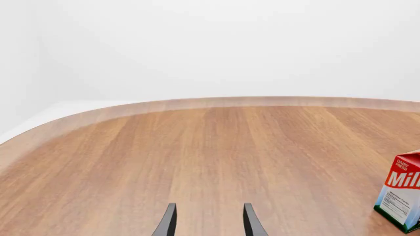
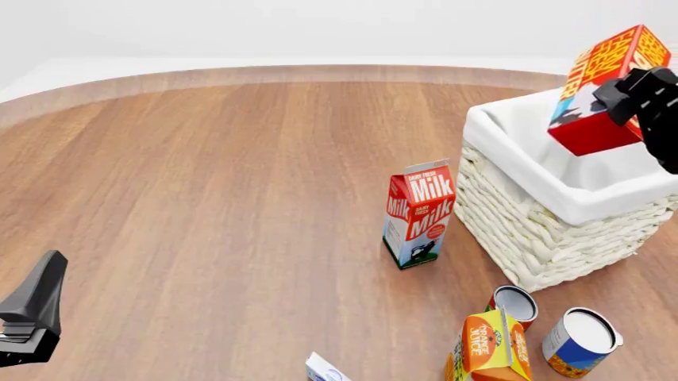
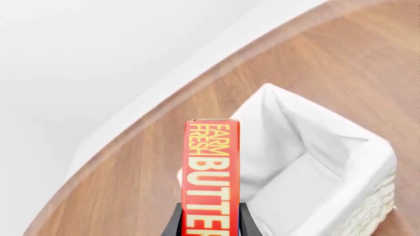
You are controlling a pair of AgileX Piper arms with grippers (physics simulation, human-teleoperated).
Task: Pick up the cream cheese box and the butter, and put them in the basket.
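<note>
My right gripper (image 2: 627, 105) is shut on the butter (image 2: 604, 83), a red and orange box held tilted in the air over the basket (image 2: 526, 226), which is woven wicker with a white liner. In the right wrist view the butter (image 3: 211, 177) stands between the fingers above the basket's lined rim (image 3: 382, 164). A white and pale blue corner of the cream cheese box (image 2: 324, 369) peeks in at the front view's bottom edge. My left gripper (image 2: 30, 313) sits low at the near left, and its wrist view shows it (image 1: 208, 222) open over bare wood.
A red-and-white milk carton (image 2: 420, 213) stands just left of the basket and also shows in the left wrist view (image 1: 402, 195). An orange juice carton (image 2: 487, 347) and two cans (image 2: 515, 305) (image 2: 579, 341) stand near the basket's front corner. The table's curved far edge (image 2: 317, 73) runs behind.
</note>
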